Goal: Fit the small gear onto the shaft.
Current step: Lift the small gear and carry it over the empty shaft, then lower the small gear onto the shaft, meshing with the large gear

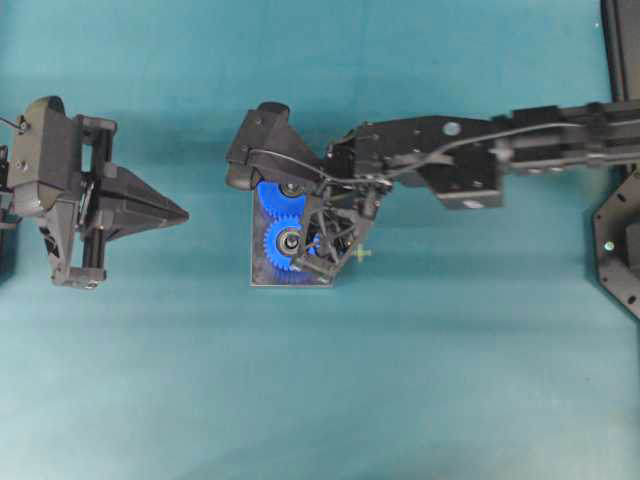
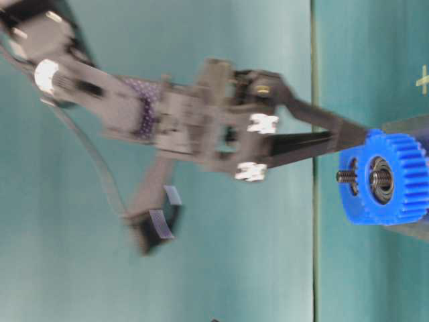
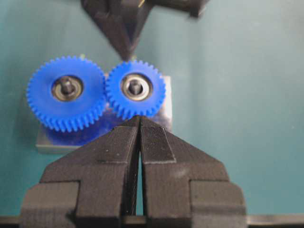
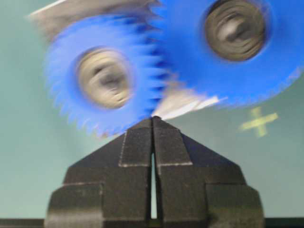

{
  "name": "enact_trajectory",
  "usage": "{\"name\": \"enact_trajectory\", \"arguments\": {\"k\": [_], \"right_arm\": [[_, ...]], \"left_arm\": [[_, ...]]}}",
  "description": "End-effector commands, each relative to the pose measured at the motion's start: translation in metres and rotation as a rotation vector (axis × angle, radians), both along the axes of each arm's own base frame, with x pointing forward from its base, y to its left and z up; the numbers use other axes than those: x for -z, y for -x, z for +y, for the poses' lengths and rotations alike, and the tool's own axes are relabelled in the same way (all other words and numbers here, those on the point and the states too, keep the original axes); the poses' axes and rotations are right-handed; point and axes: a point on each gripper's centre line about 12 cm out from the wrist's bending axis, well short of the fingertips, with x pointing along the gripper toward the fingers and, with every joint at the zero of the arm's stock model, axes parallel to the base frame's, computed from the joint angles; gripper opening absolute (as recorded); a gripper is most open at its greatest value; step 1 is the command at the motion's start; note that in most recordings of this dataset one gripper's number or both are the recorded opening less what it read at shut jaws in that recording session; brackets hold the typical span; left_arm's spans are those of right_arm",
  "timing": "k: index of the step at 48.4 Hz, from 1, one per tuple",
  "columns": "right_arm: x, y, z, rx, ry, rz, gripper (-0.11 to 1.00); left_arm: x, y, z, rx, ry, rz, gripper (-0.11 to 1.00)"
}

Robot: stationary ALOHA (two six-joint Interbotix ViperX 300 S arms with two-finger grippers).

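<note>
The small gear (image 3: pixel 135 88) sits over the grey plate (image 3: pixel 165 114), and the shaft (image 3: pixel 135 87) end shows in its bearing hub. Its teeth meet those of the larger blue gear (image 3: pixel 66 92). From overhead, the small gear (image 1: pixel 284 243) is the nearer of the two. My right gripper (image 4: pixel 153 118) is shut and holds nothing. Its tip is close to the rim of the blurred small gear (image 4: pixel 102 80), by the gap between the two gears. Well left of the plate, my left gripper (image 1: pixel 184 213) is shut and empty, pointing at the gears (image 3: pixel 139 118).
The right arm (image 1: pixel 450 155) reaches over the plate (image 1: pixel 265 278) from the right and hides part of the larger gear (image 1: pixel 272 200). A yellow cross mark (image 1: pixel 362 253) lies on the teal table just right of the plate. Dark equipment (image 1: pixel 620 240) stands at the right edge.
</note>
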Motion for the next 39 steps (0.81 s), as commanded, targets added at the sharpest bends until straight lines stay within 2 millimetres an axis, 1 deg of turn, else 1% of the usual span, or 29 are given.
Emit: {"name": "enact_trajectory", "arguments": {"k": [1, 7, 15, 22, 30, 39], "right_arm": [[-0.032, -0.008, -0.005, 0.015, 0.013, -0.108, 0.00], [-0.030, -0.019, -0.009, 0.014, 0.019, -0.124, 0.00], [-0.012, -0.030, -0.012, 0.012, 0.020, -0.102, 0.00], [-0.004, -0.038, -0.018, 0.024, 0.022, -0.096, 0.00], [0.003, -0.034, -0.022, 0.031, 0.021, -0.068, 0.00], [0.016, -0.019, -0.019, 0.038, 0.010, -0.015, 0.00]], "left_arm": [[-0.005, -0.001, 0.000, 0.000, 0.000, -0.020, 0.00], [-0.005, -0.001, 0.000, 0.001, -0.001, -0.020, 0.00], [-0.005, -0.001, 0.000, 0.001, -0.001, -0.020, 0.00], [-0.005, -0.001, 0.000, 0.000, 0.000, -0.025, 0.00], [-0.005, -0.002, 0.000, 0.001, -0.001, -0.028, 0.00], [-0.006, -0.001, 0.000, 0.001, -0.001, -0.031, 0.00]]}}
